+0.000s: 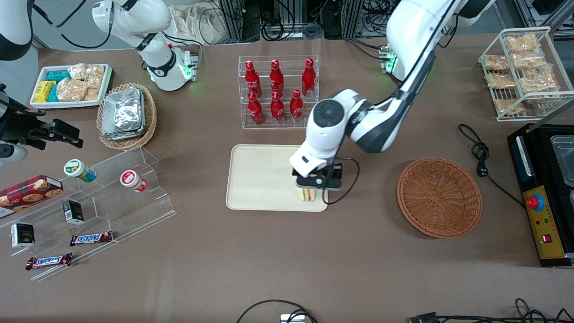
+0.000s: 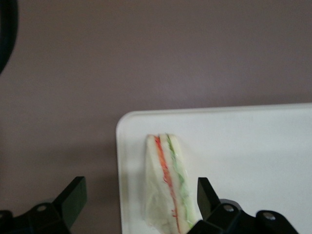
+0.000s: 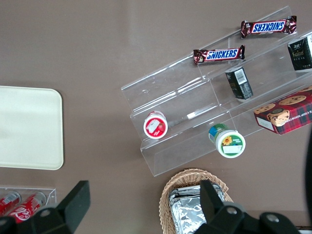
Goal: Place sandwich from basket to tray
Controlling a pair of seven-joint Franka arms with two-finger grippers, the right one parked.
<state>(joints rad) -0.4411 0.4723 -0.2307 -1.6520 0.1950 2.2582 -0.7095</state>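
The sandwich (image 1: pixel 307 194) (image 2: pixel 165 185), a pale wedge with orange and green filling lines, stands on edge on the cream tray (image 1: pixel 260 179) (image 2: pixel 243 146), at the tray's corner nearest the front camera on the working arm's end. My left gripper (image 1: pixel 309 187) (image 2: pixel 139 195) hangs well above it, open. In its wrist view the fingers (image 2: pixel 73 195) straddle the sandwich; one appears close beside the bread and the other is well apart over the brown table. The reddish-brown wicker basket (image 1: pixel 439 197) lies beside the tray toward the working arm's end, with nothing in it.
A clear rack of red bottles (image 1: pixel 278 92) stands just past the tray, farther from the front camera. A black cable (image 1: pixel 480 152) and a black machine (image 1: pixel 542 193) lie near the basket. A stepped acrylic shelf (image 1: pixel 112 188) and a tan basket of foil packets (image 1: pixel 128 115) sit toward the parked arm's end.
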